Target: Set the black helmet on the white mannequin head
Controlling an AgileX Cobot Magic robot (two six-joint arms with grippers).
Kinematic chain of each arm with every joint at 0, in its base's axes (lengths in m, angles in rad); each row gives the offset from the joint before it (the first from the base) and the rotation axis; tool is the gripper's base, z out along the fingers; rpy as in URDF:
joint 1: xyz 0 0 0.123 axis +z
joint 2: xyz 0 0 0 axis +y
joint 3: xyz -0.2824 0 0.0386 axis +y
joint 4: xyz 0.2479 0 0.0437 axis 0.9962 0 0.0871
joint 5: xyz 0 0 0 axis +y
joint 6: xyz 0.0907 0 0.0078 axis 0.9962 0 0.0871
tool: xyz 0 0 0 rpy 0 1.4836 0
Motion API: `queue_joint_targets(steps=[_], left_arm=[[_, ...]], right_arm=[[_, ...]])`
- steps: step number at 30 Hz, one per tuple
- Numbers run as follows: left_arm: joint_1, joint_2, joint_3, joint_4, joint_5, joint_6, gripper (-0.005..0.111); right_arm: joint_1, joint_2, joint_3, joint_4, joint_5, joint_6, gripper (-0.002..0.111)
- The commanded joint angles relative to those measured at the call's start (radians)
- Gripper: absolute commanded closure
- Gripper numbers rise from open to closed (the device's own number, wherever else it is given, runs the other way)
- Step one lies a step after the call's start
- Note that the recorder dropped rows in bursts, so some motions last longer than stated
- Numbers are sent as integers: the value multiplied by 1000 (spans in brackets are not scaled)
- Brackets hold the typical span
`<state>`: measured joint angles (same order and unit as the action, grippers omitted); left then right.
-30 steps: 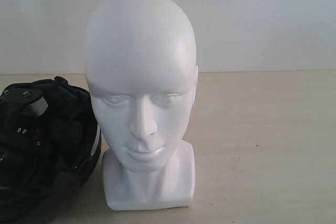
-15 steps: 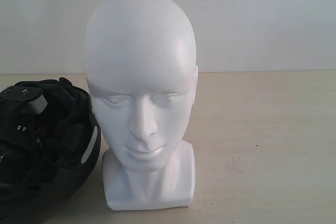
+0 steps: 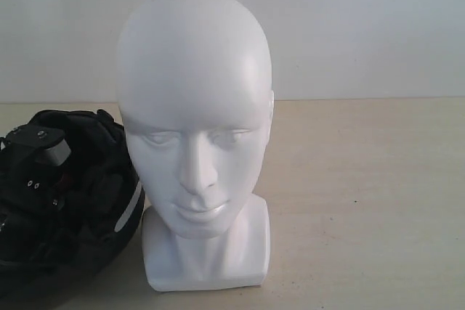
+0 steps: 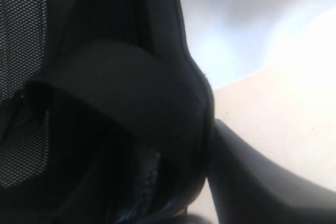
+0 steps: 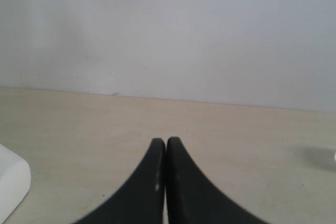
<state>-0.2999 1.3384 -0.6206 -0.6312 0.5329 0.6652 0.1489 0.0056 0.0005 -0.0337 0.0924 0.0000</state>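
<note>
The white mannequin head stands upright on its square base in the middle of the exterior view, facing the camera. The black helmet is at the lower left, its padded opening turned toward the camera and its rim close against the head's cheek. My left gripper reaches into the opening and is part open around the helmet's rim. In the left wrist view the rim and lining fill the left side of the frame, with one finger outside the shell. My right gripper is shut and empty, well above the table.
A beige table runs to a plain white wall behind. A corner of the mannequin's white base shows at the edge of the right wrist view. Bare tabletop lies to the right of the head.
The helmet, held by my left gripper, has barely moved. The head has not moved.
</note>
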Motion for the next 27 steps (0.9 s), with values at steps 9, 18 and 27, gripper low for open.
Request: queue_joint_targets(steps=[9,18,27], left_arm=[[-2,1,2,67,36,9,59],[-2,19,2,125,15,-12,71],[-2,32,2,127,5,-10,90]], right_arm=[[0,-6,-1,-2,-6,0,108],[0,-6,-1,-2,-6,0,108],[0,-6,-1,-2,-6,0,108]])
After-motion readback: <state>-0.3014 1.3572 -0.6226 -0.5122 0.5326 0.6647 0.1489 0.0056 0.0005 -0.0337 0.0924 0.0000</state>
